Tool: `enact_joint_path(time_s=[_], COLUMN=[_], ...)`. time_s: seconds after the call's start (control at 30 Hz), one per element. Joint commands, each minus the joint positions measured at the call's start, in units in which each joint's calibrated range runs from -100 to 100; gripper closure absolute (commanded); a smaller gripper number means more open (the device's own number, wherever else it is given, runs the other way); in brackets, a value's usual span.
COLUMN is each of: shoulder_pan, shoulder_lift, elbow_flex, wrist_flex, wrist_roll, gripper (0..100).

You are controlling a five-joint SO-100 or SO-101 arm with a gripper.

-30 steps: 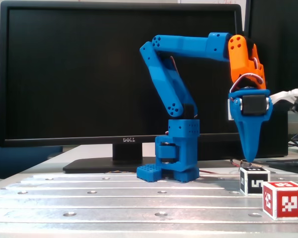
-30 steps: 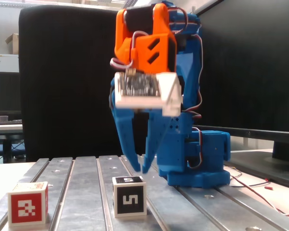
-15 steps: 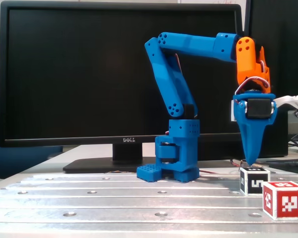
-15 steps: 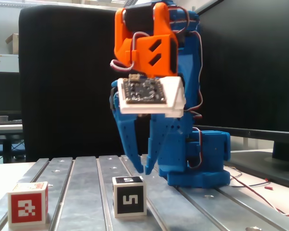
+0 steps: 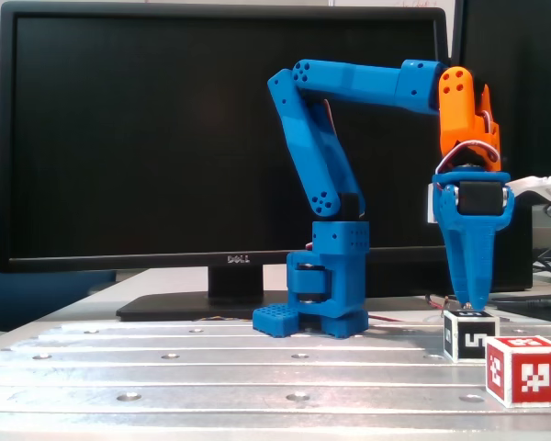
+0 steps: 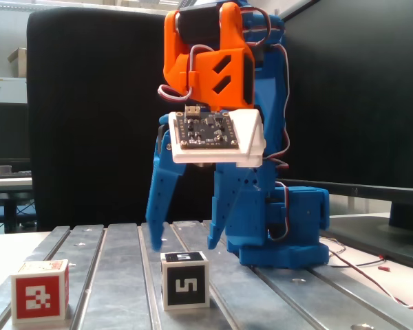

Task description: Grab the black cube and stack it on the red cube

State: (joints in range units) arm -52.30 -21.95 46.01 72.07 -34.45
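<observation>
Two cubes on the slotted metal table (image 5: 165,363). The claw (image 6: 184,242) hangs point-down with fingers spread; the black cube (image 6: 184,280) sits on the table directly below, between the tips, neither finger touching it as far as can be told. In a fixed view the claw (image 5: 468,301) looks to graze the top of the black cube (image 5: 469,334), though that side-on angle hides the gap. Judgement: the spread stance straddles the cube, ready to drop and close on its two side faces.

The red cube (image 6: 40,290) stands apart from the claw, left and nearer the camera in one fixed view, right and nearer the camera in the other (image 5: 524,369). No contact between cubes. The path between them looks clear.

Behind the claw: the arm's blue base (image 5: 327,294), a Dell monitor (image 5: 165,138), and loose wires (image 6: 372,271) trailing on the table, away from both cubes.
</observation>
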Motion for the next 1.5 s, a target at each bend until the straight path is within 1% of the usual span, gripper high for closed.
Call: enact_joint_path(time_s=[0.0, 0.13, 0.77, 1.07, 1.37, 1.47], shoulder_pan=[-0.38, -0.38, -0.38, -0.38, -0.45, -0.45], shoulder_lift=[-0.11, -0.11, 0.64, 0.64, 0.73, 0.73], elbow_flex=[-1.83, -1.55, 0.16, 7.22, 13.10, 13.28], wrist_flex=[0.31, 0.31, -1.05, -10.37, -16.87, -17.13], wrist_roll=[0.10, 0.10, 0.05, 0.05, 0.05, 0.05], gripper=[74, 71, 72, 72, 72, 72])
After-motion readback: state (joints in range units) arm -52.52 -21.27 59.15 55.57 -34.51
